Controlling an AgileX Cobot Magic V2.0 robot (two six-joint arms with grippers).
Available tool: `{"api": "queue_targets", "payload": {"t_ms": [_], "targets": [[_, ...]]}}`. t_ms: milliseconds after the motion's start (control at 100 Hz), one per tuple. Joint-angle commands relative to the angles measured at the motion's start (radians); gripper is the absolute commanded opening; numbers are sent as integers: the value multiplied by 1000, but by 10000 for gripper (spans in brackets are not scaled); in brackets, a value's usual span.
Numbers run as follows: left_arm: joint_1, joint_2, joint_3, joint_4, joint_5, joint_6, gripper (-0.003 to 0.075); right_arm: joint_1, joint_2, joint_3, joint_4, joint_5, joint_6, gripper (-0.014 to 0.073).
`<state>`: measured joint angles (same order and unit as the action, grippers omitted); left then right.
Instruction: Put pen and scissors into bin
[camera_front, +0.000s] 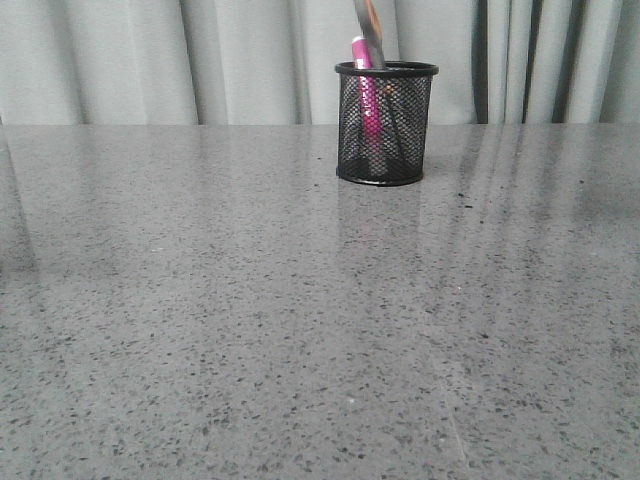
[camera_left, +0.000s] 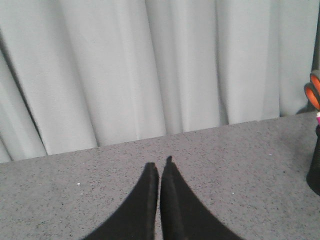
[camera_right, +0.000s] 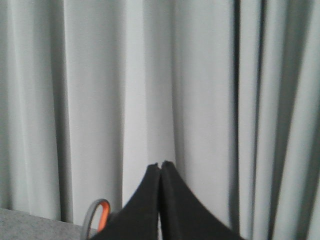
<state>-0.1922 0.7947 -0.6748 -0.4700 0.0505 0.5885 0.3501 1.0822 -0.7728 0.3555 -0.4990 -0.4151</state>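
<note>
i'm seeing pen (camera_front: 364, 85) and scissors (camera_front: 369, 22) both sitting in the bin (camera_front: 385, 125), left gripper (camera_left: 160, 167) and right gripper (camera_right: 160, 166) pinched closed, empty, looking done

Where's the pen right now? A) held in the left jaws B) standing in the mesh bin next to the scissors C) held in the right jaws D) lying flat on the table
B: in the front view the pen stands inside the bin beside the scissors, while the left gripper and the right gripper each have jaws closed on nothing.
</note>
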Motion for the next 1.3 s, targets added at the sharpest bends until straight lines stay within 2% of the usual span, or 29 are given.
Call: {"api": "queue_targets", "payload": {"t_ms": [0,130,390,550,650,790,1290], "targets": [[5,-59,45,-28,-147,-7,-19,-34,-121,73,-6,-60,-12,-76],[5,-150,167,-35,-213,-7,-19,-48,-280,242,-6,-60,-12,-76],[5,-371,380,-127,-213,-7,-19,-48,-573,539,14,-51,-12,-76],[5,-518,464,-170,-192,-7,-19,-48,-692,670,81,-38,-12,-76],[5,-590,501,-185,-182,-7,-19,-48,-738,704,131,-22,-12,-76],[5,-655,511,-184,-184,-7,-19,-48,-765,717,131,9,-12,-76],[5,-660,511,-186,-189,-7,-19,-48,-765,717,131,0,-12,-76]]}}
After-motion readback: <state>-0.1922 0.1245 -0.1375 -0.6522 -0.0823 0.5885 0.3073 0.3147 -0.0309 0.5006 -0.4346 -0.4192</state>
